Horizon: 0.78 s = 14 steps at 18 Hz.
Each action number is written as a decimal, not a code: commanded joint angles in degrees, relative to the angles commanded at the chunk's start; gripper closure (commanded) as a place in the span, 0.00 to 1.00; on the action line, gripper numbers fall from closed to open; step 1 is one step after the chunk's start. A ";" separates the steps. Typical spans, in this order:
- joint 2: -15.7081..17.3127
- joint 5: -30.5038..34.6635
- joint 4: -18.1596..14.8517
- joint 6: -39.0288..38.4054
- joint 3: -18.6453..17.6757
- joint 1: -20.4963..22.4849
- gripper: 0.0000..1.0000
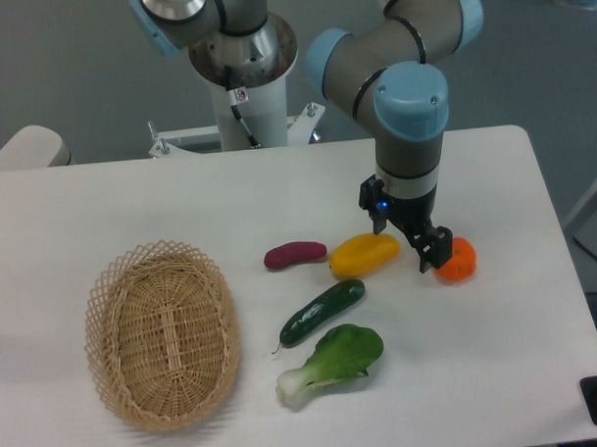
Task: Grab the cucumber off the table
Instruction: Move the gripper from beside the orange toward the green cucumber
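The dark green glossy cucumber [322,312] lies diagonally on the white table [499,334], its thin stem end pointing to the lower left. My gripper [405,241] hangs to its upper right, between the yellow pepper [364,255] and the orange fruit [457,259]. Its black fingers [435,250] stand apart and hold nothing. It is well clear of the cucumber.
A purple sweet potato [295,254] lies left of the pepper. A leafy bok choy [333,362] lies just below the cucumber. A wicker basket [161,332] stands at the left. The arm's base [244,68] rises at the table's far edge.
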 joint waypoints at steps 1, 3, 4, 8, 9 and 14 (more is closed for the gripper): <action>0.00 0.09 -0.27 0.00 0.09 0.00 0.00; 0.00 0.17 -0.36 0.00 0.09 -0.18 0.00; -0.17 0.09 -0.36 0.00 0.09 -0.18 0.00; -0.35 -0.78 -0.27 -0.61 -0.52 -0.26 0.00; -0.52 -1.49 -0.09 -1.05 -0.87 -0.26 0.00; -2.63 -1.41 0.96 -10.00 -2.37 -4.30 0.00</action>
